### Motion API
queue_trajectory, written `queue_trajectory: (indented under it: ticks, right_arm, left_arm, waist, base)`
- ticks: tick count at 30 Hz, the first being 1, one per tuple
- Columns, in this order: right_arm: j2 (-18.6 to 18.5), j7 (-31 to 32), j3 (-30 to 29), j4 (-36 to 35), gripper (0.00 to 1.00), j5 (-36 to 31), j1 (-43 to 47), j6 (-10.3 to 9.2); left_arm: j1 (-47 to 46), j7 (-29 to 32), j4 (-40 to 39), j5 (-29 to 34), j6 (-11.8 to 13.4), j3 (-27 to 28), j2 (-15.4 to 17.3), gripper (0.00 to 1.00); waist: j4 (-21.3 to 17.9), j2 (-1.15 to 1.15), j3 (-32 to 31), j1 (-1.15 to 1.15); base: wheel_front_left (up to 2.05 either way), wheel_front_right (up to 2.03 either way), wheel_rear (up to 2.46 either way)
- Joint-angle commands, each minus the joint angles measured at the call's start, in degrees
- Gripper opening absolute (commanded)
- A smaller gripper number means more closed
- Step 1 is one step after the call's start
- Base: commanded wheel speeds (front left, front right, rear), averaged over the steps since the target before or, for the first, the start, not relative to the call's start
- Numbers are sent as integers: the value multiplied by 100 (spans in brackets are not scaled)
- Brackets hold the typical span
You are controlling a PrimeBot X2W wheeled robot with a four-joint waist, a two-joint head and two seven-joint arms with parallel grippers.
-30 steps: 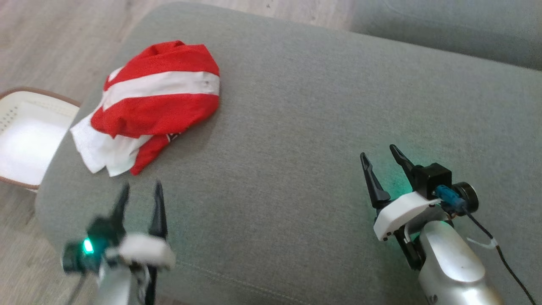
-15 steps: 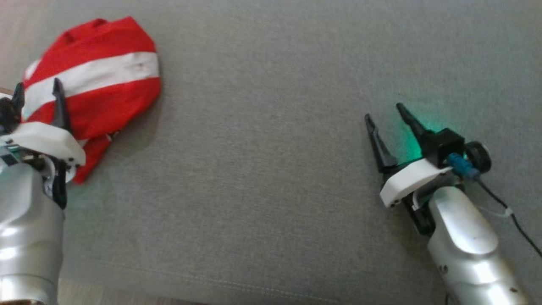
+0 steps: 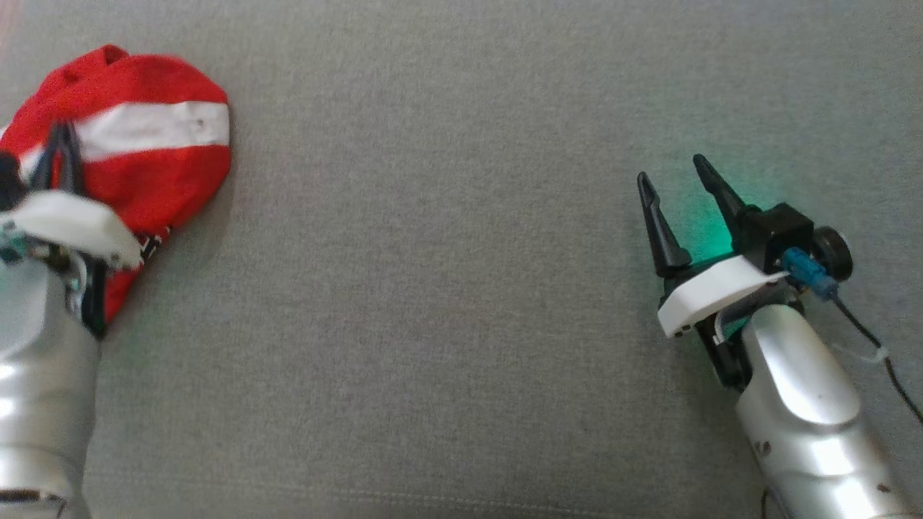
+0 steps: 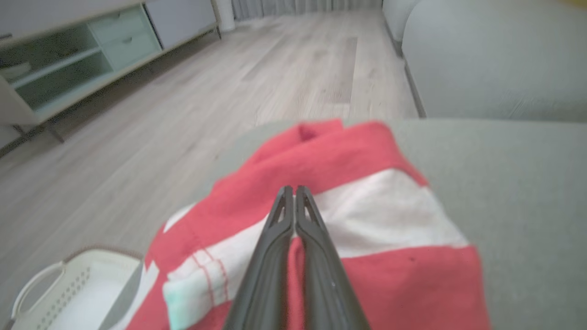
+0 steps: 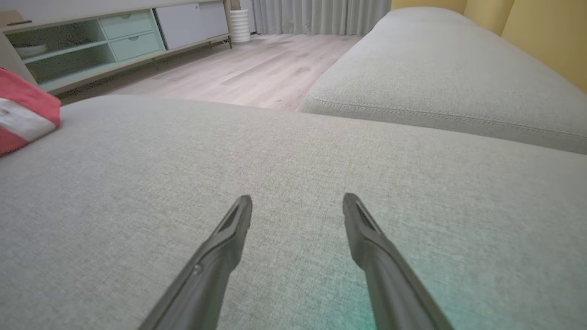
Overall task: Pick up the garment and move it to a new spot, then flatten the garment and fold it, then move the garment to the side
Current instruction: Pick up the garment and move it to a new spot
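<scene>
Crumpled red-and-white striped cloth garment heaped at the left edge of the grey fabric sofa cushion, white band lying crosswise, red hump pointing away, left pincer pressed together atop it, any pinch of cloth unclear, right pincer spread, well apart over bare cushion

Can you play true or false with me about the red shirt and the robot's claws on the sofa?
The shirt is red with a white stripe. True.
The left claw is wide open. False: it is shut, over the shirt.
The right claw is open. True.
The right claw touches the shirt. False: it is over bare sofa, away from the shirt.
The basket sits on the sofa. False: it is on the floor beside it.
</scene>
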Motion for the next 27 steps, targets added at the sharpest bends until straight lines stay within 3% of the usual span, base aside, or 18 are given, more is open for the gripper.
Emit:
queue_trajectory:
  ticks: [1,8,15,21,27]
  right_arm:
    - [125,-35,72,-152,100,39,122,-4]
    - [327,-35,35,-182,100,177,348,-4]
    - [416,-35,189,-288,100,321,450,-4]
    - [432,-35,321,-392,100,436,494,-4]
    - [434,-35,317,-430,100,496,595,-4]
  left_arm:
    - [-403,-106,-293,-72,11,33,332,0]
    - [-800,-278,-1510,-464,11,-1028,61,0]
    - [-725,-299,-2722,-1075,10,-1860,-637,0]
    - [-436,-301,-3194,-1359,17,-1950,-1137,0]
    - [438,-302,-2915,-1346,139,-1666,-1221,0]
  waist:
    - [-62,0,-170,0]
    - [-507,0,-702,0]
    - [-1369,0,-1023,0]
    - [-1921,0,-1082,0]
    - [-2005,0,-1130,0]
  base:
    - [0,0,0]
    - [0,0,0]
    - [0,0,0]
    - [0,0,0]
    - [0,0,0]
